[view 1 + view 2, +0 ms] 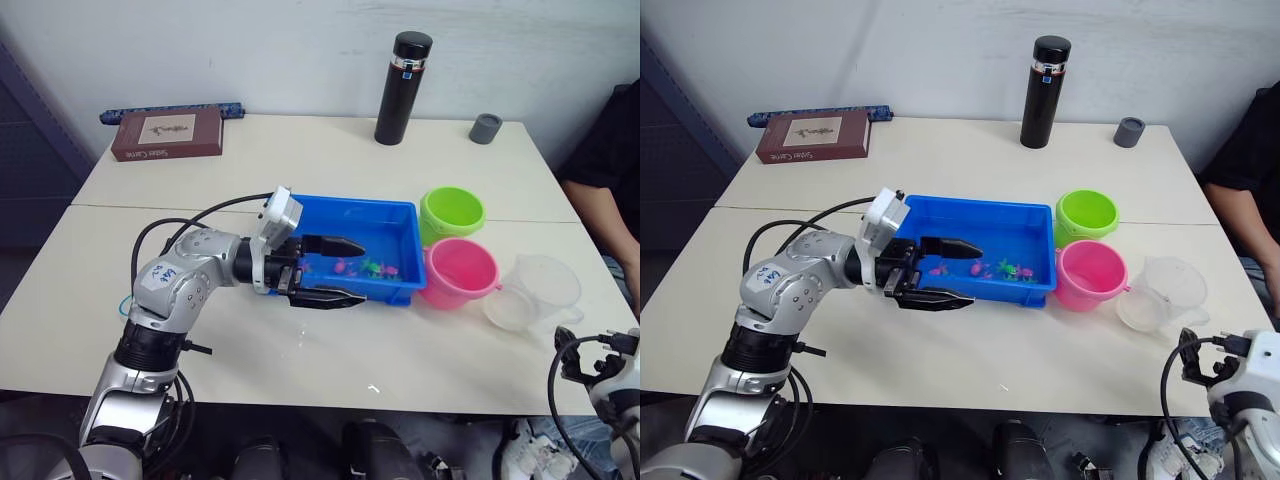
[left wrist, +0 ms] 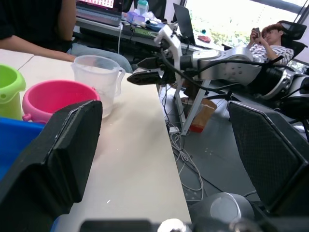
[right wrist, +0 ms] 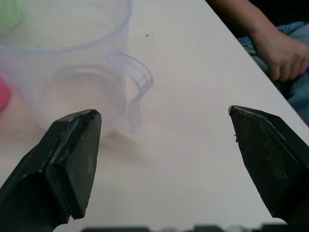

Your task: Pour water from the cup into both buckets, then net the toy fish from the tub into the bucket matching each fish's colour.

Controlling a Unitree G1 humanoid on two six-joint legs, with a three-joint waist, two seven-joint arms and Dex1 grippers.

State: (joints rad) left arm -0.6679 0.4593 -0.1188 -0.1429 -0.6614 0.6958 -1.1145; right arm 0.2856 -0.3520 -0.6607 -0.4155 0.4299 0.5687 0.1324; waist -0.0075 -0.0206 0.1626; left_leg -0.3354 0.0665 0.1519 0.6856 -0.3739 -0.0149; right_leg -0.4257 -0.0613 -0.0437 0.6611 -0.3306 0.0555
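Observation:
The blue tub [image 1: 345,203] sits mid-table with several tiny pink and green toy fish [image 1: 366,267] near its front right corner. My left gripper [image 1: 345,271] is open at the tub's front left. One finger reaches over the tub's inside and the other lies outside the front wall. The green bucket [image 1: 452,212] and pink bucket [image 1: 460,270] stand just right of the tub. The clear cup [image 1: 535,290] stands right of the pink bucket, handle toward the table's right edge. My right gripper [image 3: 164,159] is open and empty, a short way from the cup's handle [image 3: 137,92]. No water is discernible.
A tall black flask [image 1: 403,88] and a small grey cap [image 1: 485,128] stand at the back. A brown book [image 1: 167,134] lies at the back left. A person sits at the table's right edge, one hand [image 3: 285,58] resting on their lap.

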